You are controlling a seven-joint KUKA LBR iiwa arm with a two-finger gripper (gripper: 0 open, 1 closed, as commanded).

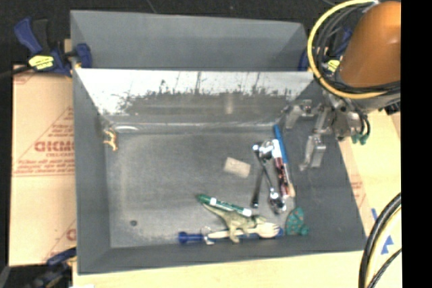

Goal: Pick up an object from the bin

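The gripper [305,138] hung well right of the tan block [236,166], fingers spread and empty, the blue pen [279,148] between them, likely light, stiff, slippery, best pinched mid-barrel.

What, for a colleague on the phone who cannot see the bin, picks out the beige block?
Look at the floor of the grey metal bin, near its middle. Left of the heap of pens lies the pale beige block, alone. It is short, plain and blocky; its neighbours are long, thin and coloured.
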